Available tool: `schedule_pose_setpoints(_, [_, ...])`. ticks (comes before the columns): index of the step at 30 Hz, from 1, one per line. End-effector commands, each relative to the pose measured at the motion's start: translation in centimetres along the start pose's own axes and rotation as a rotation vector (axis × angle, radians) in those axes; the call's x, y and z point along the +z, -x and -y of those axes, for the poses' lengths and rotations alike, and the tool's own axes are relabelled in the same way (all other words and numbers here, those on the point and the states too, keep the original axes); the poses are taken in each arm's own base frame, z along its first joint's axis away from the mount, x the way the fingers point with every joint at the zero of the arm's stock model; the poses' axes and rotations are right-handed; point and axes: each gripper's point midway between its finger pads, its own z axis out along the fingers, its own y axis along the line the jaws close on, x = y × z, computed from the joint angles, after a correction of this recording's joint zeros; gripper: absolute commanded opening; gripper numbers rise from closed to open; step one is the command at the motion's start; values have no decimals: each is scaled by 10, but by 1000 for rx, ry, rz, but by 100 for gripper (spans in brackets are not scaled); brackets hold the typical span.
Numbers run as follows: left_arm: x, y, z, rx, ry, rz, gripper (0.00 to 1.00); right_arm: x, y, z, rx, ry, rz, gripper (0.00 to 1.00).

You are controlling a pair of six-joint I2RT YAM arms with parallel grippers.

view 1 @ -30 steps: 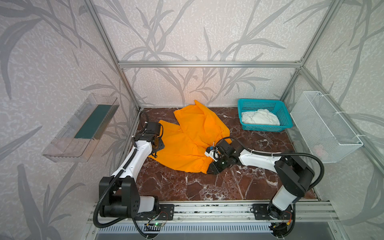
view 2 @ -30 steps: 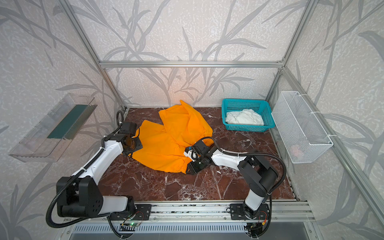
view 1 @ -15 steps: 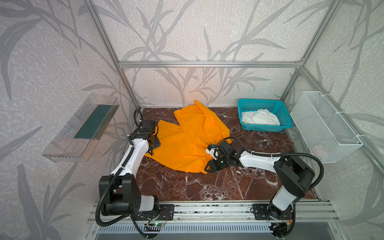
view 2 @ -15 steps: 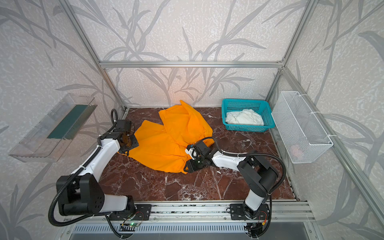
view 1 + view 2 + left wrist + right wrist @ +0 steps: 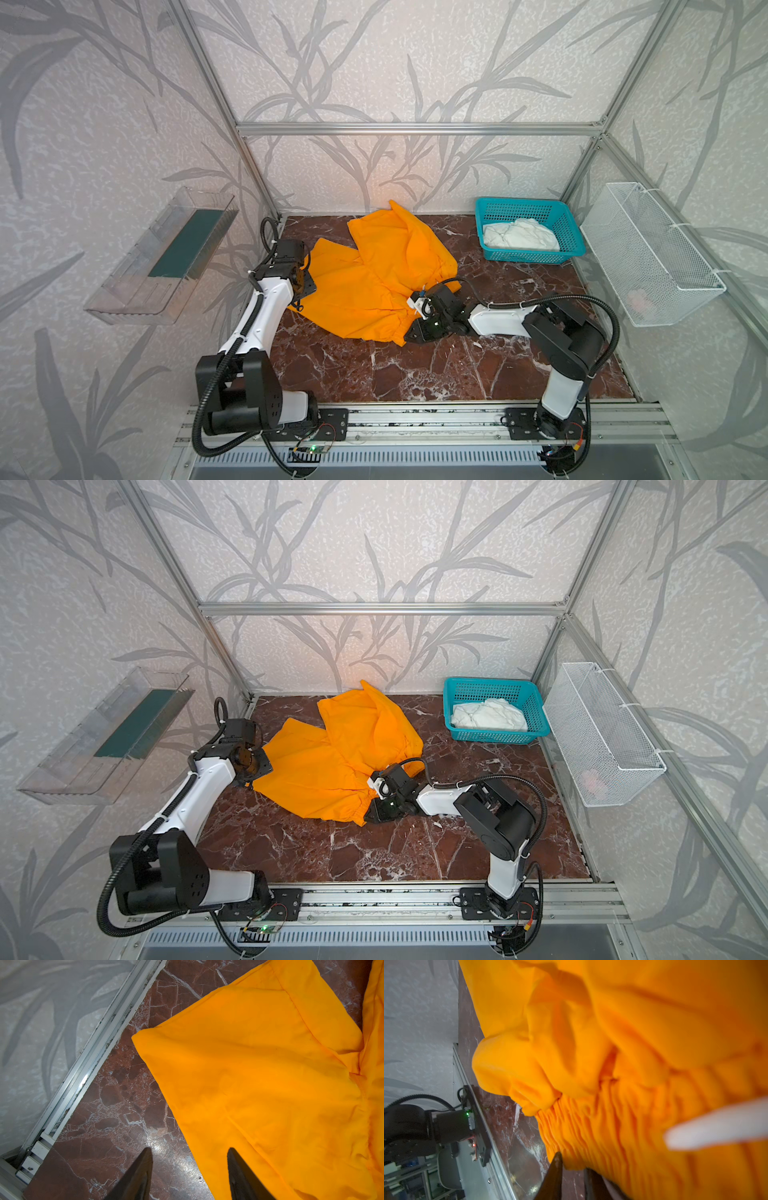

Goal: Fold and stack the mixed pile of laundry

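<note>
The bright orange cloth trousers [image 5: 374, 282] lie spread but crumpled on the dark red marble bench [image 5: 415, 374], toward its back left. One leg is flat at the left, and the other is bunched and partly thrown over the middle. They are not yet folded. The white cloth shirt [image 5: 519, 237] lies in a heap inside the teal plastic basket [image 5: 530, 255] at the back right, well apart from the trousers.

The right gripper [image 5: 572, 1162] sits low at the gathered waistband [image 5: 591, 1126]. Its jaws stand almost together with the waistband edge at their tips, but a sliver of bench shows between them, so one cannot tell if cloth is really pinched. The left gripper [image 5: 189, 1149] hovers at the flat leg's edge, jaws apart and empty.

If the right jaws hold only a thin bit of elastic, or nothing, a pull would probably let it slip. A pull from one side alone could also drag the whole garment over the smooth bench instead of flattening it, because the left side is not held.

In both top views the right gripper's own body covers its tips. The shirt's collar and print do not show. A white blurred strip [image 5: 716, 1124] crosses the right wrist view, and what it is cannot be said. A small pinkish thing [image 5: 640, 297] in the white wire mesh basket [image 5: 656, 257] is too small to name.
</note>
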Motion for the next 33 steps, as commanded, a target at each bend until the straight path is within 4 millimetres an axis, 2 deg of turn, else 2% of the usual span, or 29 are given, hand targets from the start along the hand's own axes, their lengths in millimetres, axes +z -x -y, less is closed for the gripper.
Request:
schedule_pose_setpoints(1, [-10,7,-2,29,-5,10,57,-2,1,-4,21,12,24,11])
schedule_pose_setpoints(6, [-10,9,-1,40,-9,12,57,-14,0,-3,19,-24,29,0])
schedule_pose_setpoints(13, [-10,7,0,46,-15,7,57,-18,-3,-3,26,-26,21,0])
schedule_pose_setpoints(14, [-10,7,-1,47,-13,5,57,-18,-3,-4,33,-20,23,9])
schedule_pose_setpoints(16, [-10,6,-1,47,-17,6,57,-17,-3,-5,55,-6,34,37])
schedule_pose_setpoints(18, [-9,5,1,48,-24,1,57,-15,-1,-6,73,11,48,46])
schedule_pose_setpoints(24, [-6,4,4,48,-36,-9,57,-8,6,-3,120,23,78,51])
schedule_pose_setpoints(30, [-6,3,3,53,-34,-11,57,-5,11,-12,118,41,92,43])
schedule_pose_setpoints(33, [-6,3,4,54,-37,-12,57,-4,11,-12,119,35,95,43])
